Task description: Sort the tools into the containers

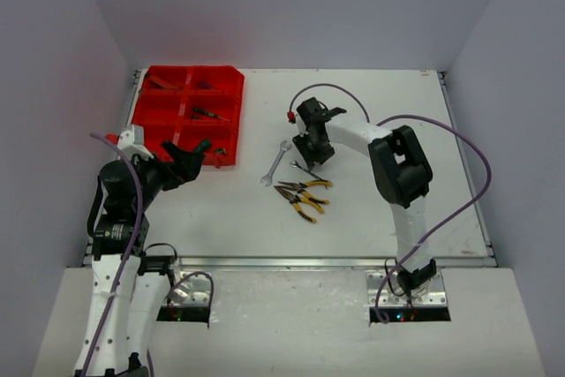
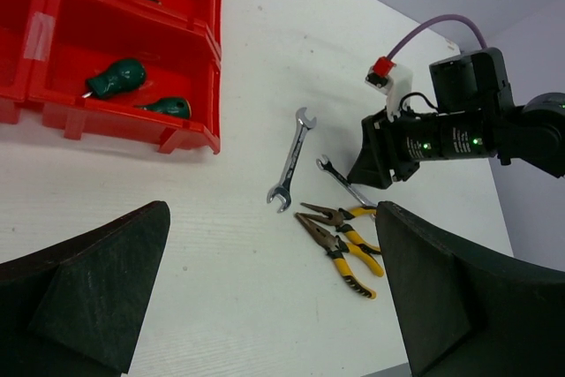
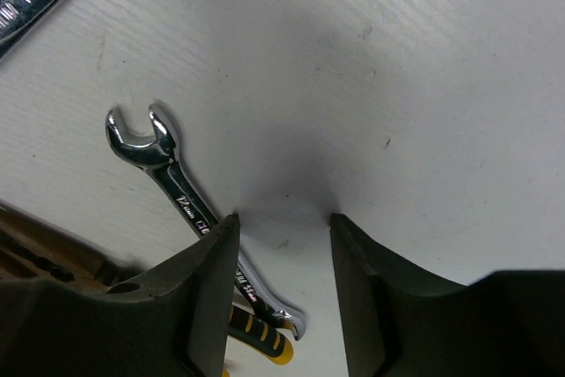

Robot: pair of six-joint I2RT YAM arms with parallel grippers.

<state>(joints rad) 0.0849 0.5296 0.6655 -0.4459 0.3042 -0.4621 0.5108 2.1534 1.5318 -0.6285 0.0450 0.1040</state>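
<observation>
Plainly the step in hand is the pick-up of a wrench. At the far left the red tray (image 2: 132,125) sits on the worktop (image 1: 397,209), with green-handled screwdrivers (image 2: 119,77) already lying in its near compartments. Just in front of its near edge the left hand (image 1: 190,162) hangs with its fingers spread wide, pinching nothing. To the right, well apart from the tray, the large wrench (image 1: 276,163) lies flat and alone. Just beside it lies the small wrench (image 3: 172,181), its open end pointing away from the arms. The right hand (image 3: 283,218) is down over it with the fingers about half-spread. One finger covers the shank, and only the tail end shows in the gap, so nothing looks pinched yet. The grip would be surer if the hand shifted sideways until the shank ran squarely between the two fingers. Then it could press together across the narrow shank and lift straight up. Closing where it stands risks nipping only the tip, and the wrench could pivot or skid. The yellow-handled pliers (image 2: 340,249) lie close on the near side, with one pair touching or nearly touching the wrench's tail. A slow vertical lift should keep them from being dragged. After that the wrench goes across to an empty tray compartment.
</observation>
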